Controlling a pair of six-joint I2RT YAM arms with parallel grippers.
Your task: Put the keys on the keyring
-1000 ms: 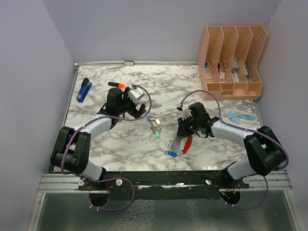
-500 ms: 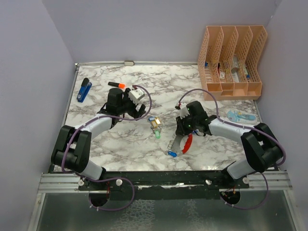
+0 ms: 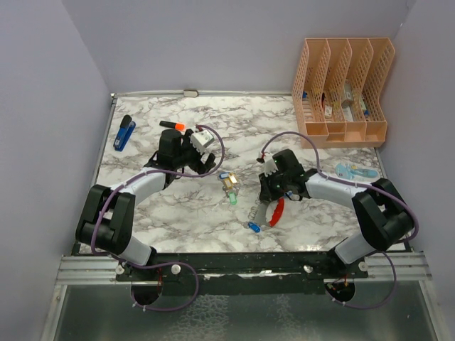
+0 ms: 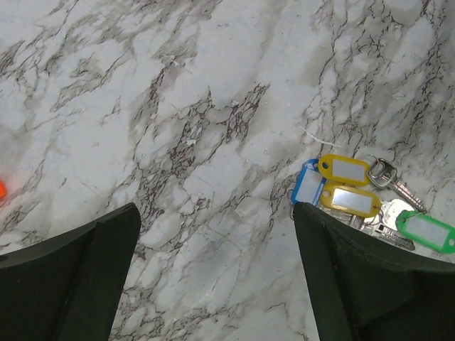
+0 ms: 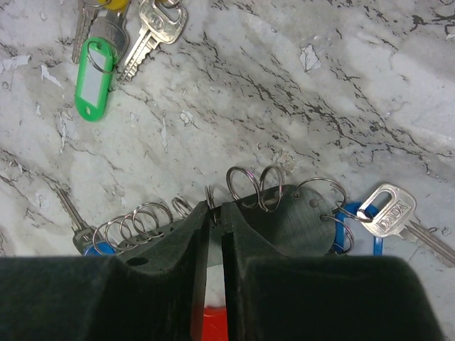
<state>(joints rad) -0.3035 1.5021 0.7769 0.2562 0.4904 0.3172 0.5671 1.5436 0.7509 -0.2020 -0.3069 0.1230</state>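
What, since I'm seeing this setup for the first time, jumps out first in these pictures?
The right gripper, its fingers nearly together, sits over the red-and-silver keyring at front centre of the top view, with small split rings around it. Just left and slightly farther back lies a loose cluster of keys with yellow, blue and green tags. A peach file organiser stands in the far right corner.

Left tool spread wide, right tool pinched nearly closed
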